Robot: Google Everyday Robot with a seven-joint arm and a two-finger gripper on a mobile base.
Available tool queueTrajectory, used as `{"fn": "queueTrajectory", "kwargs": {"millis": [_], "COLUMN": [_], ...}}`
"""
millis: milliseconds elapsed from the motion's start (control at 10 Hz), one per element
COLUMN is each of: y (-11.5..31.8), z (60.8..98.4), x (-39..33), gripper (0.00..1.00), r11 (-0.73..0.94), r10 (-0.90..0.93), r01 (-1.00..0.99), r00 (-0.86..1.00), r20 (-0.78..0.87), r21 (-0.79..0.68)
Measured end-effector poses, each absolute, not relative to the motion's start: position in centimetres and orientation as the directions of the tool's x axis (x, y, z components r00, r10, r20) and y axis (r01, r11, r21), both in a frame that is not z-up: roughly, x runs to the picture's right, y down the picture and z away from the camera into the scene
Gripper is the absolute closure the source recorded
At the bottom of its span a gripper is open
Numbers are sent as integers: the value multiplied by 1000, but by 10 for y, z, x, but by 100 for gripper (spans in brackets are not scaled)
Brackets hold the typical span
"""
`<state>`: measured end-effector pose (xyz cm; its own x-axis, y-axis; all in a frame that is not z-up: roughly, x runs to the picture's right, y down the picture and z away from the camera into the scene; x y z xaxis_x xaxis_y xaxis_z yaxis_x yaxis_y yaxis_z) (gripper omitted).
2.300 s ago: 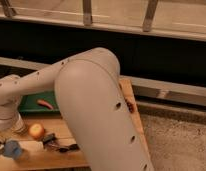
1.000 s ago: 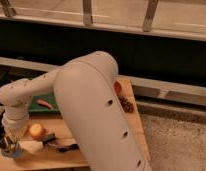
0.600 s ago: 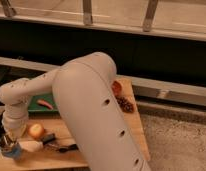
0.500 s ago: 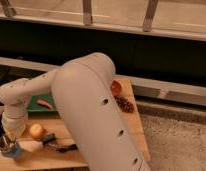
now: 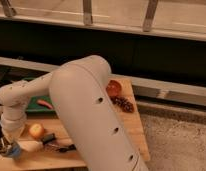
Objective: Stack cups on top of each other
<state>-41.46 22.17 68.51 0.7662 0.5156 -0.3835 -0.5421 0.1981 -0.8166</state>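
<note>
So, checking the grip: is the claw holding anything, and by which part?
Cannot be told: the claw is down at the picture's lower left, beside the blue cup.

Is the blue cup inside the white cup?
Out: the blue cup sits beside the white cup, not in it. The gripper is right at the blue cup, lower left.

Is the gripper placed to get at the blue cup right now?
Probably yes. The gripper is at the near corner of the table, right by the blue cup; nothing shows between them. The cream cup sits close beside it, though.
</note>
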Motion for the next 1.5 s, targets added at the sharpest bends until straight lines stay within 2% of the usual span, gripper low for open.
{"fn": "queueTrajectory", "kwargs": {"millis": [100,200,1500], "y": [222,223,221], "z": [686,687,699], "x": [-414,-414,-398], "gripper": [40,40,40], "r11": [196,196,169], "r10": [514,513,544], "r01": [-544,-545,-583], "r00": [766,766,727], "r20": [-386,-388,-418], "r21": [-816,-815,-795]}}
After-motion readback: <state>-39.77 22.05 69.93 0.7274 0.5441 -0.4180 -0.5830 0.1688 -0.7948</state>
